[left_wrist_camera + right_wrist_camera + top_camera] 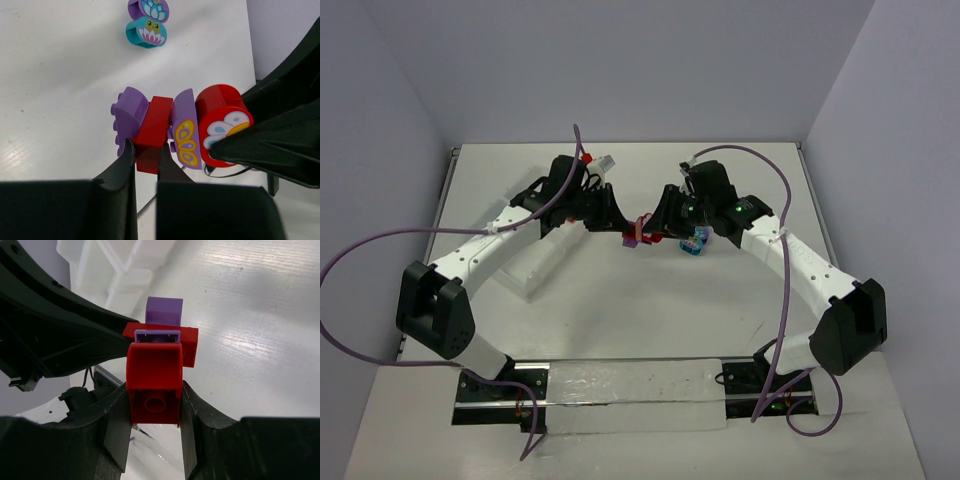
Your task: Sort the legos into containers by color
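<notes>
Both arms meet over the middle of the white worktop (650, 320), each gripping one stuck-together row of four plastic bricks (638, 233).

Row order in the left wrist view:
- purple studded brick (129, 112)
- red flat rectangular brick (152, 131)
- purple half-round slice with yellow butterfly-wing print (186, 131)
- red rounded brick with white-and-orange wing print (222, 120)

The left hand (146, 156) is pinching the red flat rectangular brick at its near end, one finger on each face. The right hand (154, 392) is pinching the red rounded brick, one finger on each side. That brick's hollow underside with its round socket faces the right wrist camera.

The row sits between the two hands, outside the tray. Can't tell if it touches the worktop.

A second pair lies on the worktop apart from the row, near the right hand in the top view. It is a purple rounded brick (148, 7) joined to a teal rounded brick (146, 32), both with lotus prints.

The white translucent plastic organizer tray (542, 262) is on the left, partly under the left arm. Its compartments' contents are not readable.
</notes>
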Controlling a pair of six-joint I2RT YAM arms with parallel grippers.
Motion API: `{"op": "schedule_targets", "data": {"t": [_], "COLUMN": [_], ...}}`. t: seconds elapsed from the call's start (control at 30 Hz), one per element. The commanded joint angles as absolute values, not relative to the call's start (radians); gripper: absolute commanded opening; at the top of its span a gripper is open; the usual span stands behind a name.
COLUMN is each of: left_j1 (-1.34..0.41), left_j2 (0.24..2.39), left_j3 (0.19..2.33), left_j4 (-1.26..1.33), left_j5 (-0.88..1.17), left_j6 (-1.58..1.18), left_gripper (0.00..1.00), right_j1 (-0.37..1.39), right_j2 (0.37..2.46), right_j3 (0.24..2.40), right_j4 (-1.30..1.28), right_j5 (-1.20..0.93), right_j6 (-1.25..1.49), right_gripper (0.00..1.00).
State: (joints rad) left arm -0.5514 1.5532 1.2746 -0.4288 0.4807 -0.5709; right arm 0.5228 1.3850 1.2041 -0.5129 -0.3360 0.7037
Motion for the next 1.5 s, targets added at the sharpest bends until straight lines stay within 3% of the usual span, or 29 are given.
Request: {"op": "schedule_targets", "data": {"t": [0.0,0.53,0.83,1.1,1.2,1.3,1.33,1.47], "left_j1": [-0.552,-0.453,-0.377,-0.374,-0.374,-0.374,-0.374,-0.374], "left_j2": [1.552,1.528,1.513,1.502,1.5,1.504,1.508,1.516], "left_j3": [1.338,1.42,1.458,1.444,1.427,1.425,1.425,1.424], "left_j4": [-0.458,-0.554,-0.527,-0.488,-0.453,-0.447,-0.448,-0.452], "left_j5": [0.427,0.322,0.39,0.348,0.337,0.33,0.33,0.336], "left_j6": [-0.567,-0.571,-0.669,-0.789,-0.853,-0.903,-0.912,-0.931], "left_gripper": [0.0,0.0,0.0,0.0,0.0,0.0,0.0,0.0], "right_j1": [0.514,0.48,0.553,0.617,0.631,0.651,0.653,0.656], "right_j2": [1.335,1.242,1.393,1.549,1.606,1.616,1.602,1.543], "right_j3": [1.244,1.182,1.061,0.979,0.957,0.969,0.975,1.055], "right_j4": [-0.52,-0.617,-0.565,-0.474,-0.455,-0.471,-0.482,-0.537], "right_j5": [-0.286,-0.147,-0.011,0.08,0.084,0.111,0.117,0.151], "right_j6": [0.663,0.603,0.549,0.569,0.573,0.583,0.585,0.579], "right_gripper": [0.0,0.0,0.0,0.14,0.25,0.59,0.77,0.86]}}
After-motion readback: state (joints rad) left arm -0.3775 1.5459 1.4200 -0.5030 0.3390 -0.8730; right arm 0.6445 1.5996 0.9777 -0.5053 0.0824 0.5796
